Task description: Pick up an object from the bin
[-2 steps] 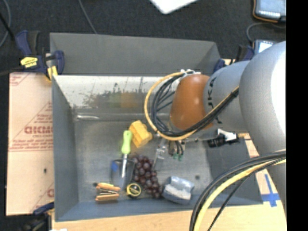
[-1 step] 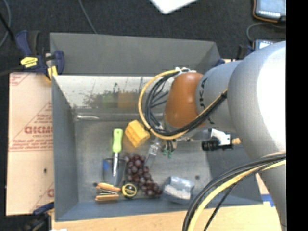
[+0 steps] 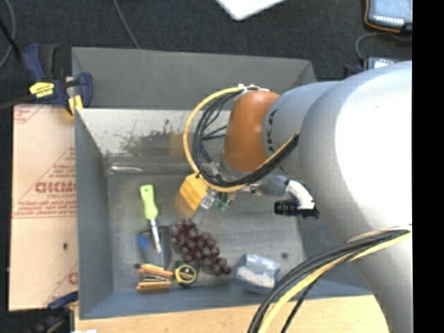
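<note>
Maroon grapes [image 3: 200,247], green-handled screwdriver [image 3: 148,204], seemingly yellow block [image 3: 191,190]

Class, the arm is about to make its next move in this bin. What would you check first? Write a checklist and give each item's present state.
1. Gripper inside the bin, away from its walls: ok.
2. A thing within close reach: ok; the yellow block lies right beside the gripper, with the grapes just nearer the camera.
3. Gripper centred on one thing: cannot tell; the arm's orange cover hides the line-up.
4. Nothing held already: cannot tell.
5. Screwdriver out of the gripper's way: ok; it lies apart, toward the left wall.
</note>
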`<action>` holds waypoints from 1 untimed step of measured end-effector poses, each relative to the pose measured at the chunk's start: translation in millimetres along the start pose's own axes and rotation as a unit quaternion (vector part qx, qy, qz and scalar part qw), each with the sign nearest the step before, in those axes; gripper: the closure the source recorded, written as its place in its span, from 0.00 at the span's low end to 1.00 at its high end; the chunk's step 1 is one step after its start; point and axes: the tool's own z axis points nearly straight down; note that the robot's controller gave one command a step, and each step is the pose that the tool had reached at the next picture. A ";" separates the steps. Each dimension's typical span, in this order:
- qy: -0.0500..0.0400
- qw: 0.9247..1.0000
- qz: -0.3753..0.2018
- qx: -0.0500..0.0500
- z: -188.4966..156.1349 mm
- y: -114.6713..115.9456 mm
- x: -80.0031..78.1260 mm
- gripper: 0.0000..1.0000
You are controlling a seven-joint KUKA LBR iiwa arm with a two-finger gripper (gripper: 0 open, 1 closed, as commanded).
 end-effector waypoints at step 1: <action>-0.003 0.996 -0.087 -0.002 2.7 17.2 -0.4 0.00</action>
